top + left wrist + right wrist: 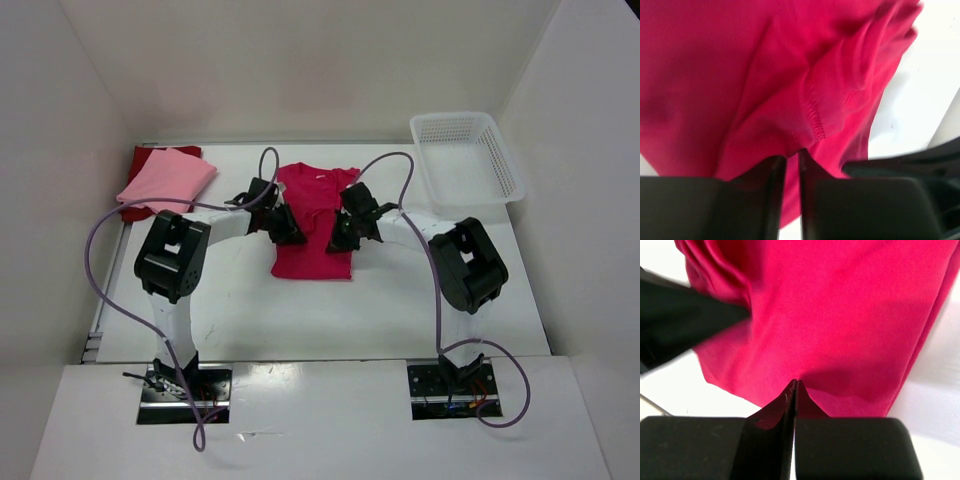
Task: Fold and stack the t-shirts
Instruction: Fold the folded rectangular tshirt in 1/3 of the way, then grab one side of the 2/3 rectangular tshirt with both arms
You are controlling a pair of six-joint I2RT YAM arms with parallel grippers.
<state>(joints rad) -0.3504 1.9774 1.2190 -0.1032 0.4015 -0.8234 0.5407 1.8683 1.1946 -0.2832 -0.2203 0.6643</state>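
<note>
While both arms bend inward over the white table (240, 310), the crimson-magenta t-shirt (315, 200) lies spread between them, on the left arm's side of the white lattice basket (452, 119) and a little nearer the arm bases than it, with its collar pointing toward the far wall. The left pincer (290, 230) sits at the shirt edge farther from the basket. In its wrist view its black fingers (772, 190) stand narrow, only a thin slit between them, and a stitched fold of the crimson cloth (715, 75) bunches into the tips of the left pincer (792, 152), with creases running out from that spot. The right pincer (340, 235) is at the shirt edge nearer the basket. Its wrist view shows the right pincer (795, 385) pressed fully together on the lower border of the cloth (840, 315), with a shadow on the cloth just above the fingertips. Blurred black parts of the opposite arm show at the side of each wrist view. Well apart from the basket, beyond the crimson shirt, the light pink t-shirt (172, 178) rests folded on top of the dark red t-shirt (150, 157), whose edges show past it toward the far wall and toward the arm bases.
</note>
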